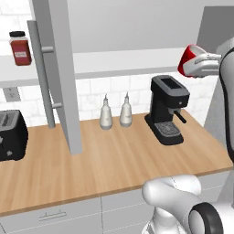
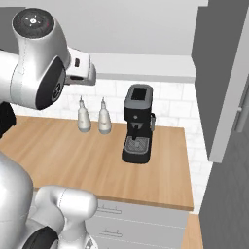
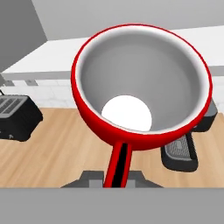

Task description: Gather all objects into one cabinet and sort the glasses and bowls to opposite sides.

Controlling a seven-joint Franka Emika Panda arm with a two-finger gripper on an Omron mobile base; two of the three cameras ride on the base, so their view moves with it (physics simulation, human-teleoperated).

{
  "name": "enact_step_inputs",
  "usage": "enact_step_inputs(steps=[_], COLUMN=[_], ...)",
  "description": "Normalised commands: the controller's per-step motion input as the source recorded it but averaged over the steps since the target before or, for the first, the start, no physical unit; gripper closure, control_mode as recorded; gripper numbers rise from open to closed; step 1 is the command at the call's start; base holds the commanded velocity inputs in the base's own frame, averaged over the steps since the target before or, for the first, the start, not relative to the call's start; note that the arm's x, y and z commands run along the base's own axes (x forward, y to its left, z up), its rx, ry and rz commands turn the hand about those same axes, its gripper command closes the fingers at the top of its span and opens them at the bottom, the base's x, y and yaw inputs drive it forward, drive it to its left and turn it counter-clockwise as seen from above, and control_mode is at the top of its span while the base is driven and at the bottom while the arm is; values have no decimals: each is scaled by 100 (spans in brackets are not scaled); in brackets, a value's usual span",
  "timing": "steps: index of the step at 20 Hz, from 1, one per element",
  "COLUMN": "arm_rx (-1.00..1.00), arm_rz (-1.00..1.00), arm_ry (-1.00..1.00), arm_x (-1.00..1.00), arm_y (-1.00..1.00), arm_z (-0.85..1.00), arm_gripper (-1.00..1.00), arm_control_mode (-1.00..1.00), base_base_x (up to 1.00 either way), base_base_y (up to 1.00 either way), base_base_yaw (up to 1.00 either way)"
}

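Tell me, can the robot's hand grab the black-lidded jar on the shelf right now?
Probably not. The gripper is shut on the red cup, and the black-lidded jar sits far along the shelf, past the open cabinet door.

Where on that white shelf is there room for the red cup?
The white shelf looks bare from the grey door rightwards to the red cup in the gripper. Left of the door stands a black-lidded jar.

We are looking at a wooden counter running across the middle of the frame, white tile wall behind it. A coffee machine is standing right of centre, two white bottles beside it, a black toaster at left edge, grey drawers below.
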Motion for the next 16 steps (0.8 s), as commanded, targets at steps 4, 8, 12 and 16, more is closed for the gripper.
enact_step_inputs(steps=[4, 8, 12, 16], arm_rx=[0, 0, 0, 0], arm_rz=[0, 0, 0, 0], arm_ry=[-10, 0, 0, 0], arm_x=[-31, 0, 0, 0], arm_y=[0, 0, 0, 0], arm_z=[2, 0, 0, 0], arm_gripper=[100, 100, 100, 100], arm_control_mode=[-100, 100, 100, 100], base_base_x=[0, -100, -100, -72], base_base_y=[0, 9, 42, 83], base_base_yaw=[0, 1, 7, 9])
